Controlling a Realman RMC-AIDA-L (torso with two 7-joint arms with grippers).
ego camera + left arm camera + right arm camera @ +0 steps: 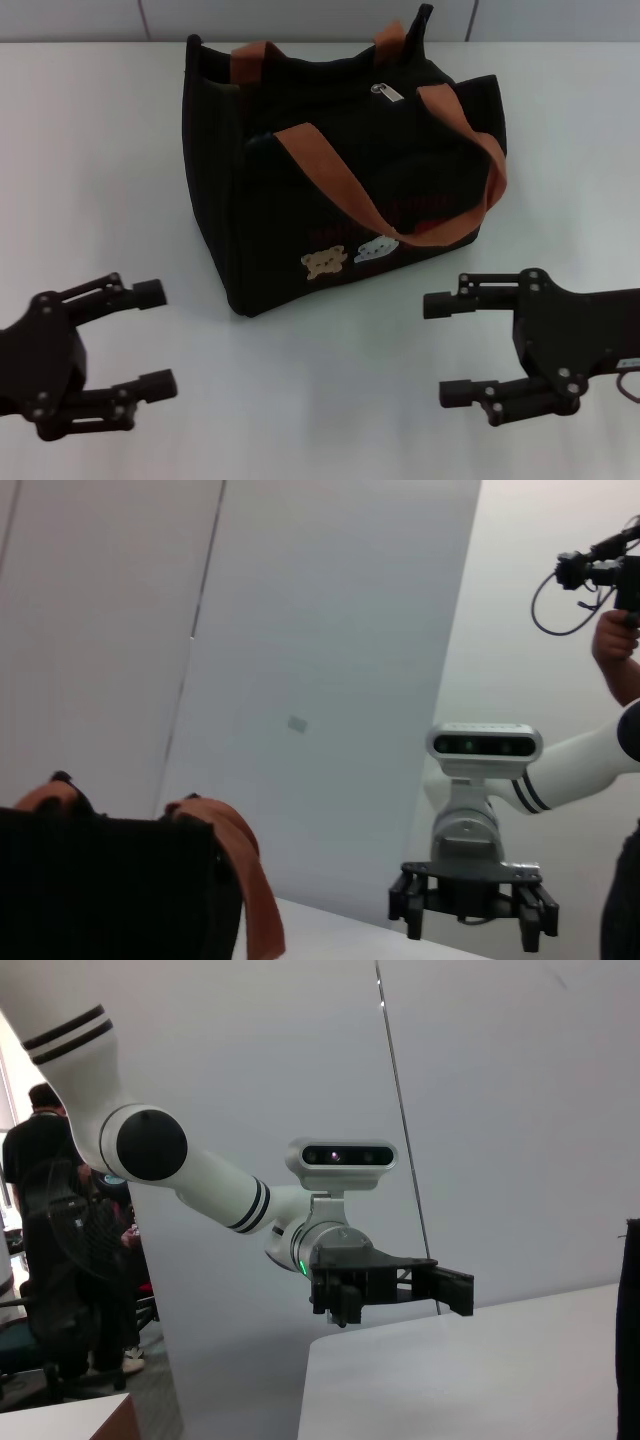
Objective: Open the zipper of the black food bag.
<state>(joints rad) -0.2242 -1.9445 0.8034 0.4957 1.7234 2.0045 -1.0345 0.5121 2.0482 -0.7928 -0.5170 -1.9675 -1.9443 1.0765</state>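
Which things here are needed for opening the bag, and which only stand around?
Needed:
- boxy black fabric food bag
- zipper with small silver metal pull tab
- left gripper, open, on the near left
- right gripper, open, on the near right

Standing around:
- white table
- orange-brown strap handles
- tan and white bear patches

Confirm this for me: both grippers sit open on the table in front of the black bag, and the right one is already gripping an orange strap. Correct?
Not quite. The head view shows the right gripper open and empty, clear of the orange strap and not touching the black bag. The rest holds: the left gripper is open too, and both sit low over the table in front of the bag.
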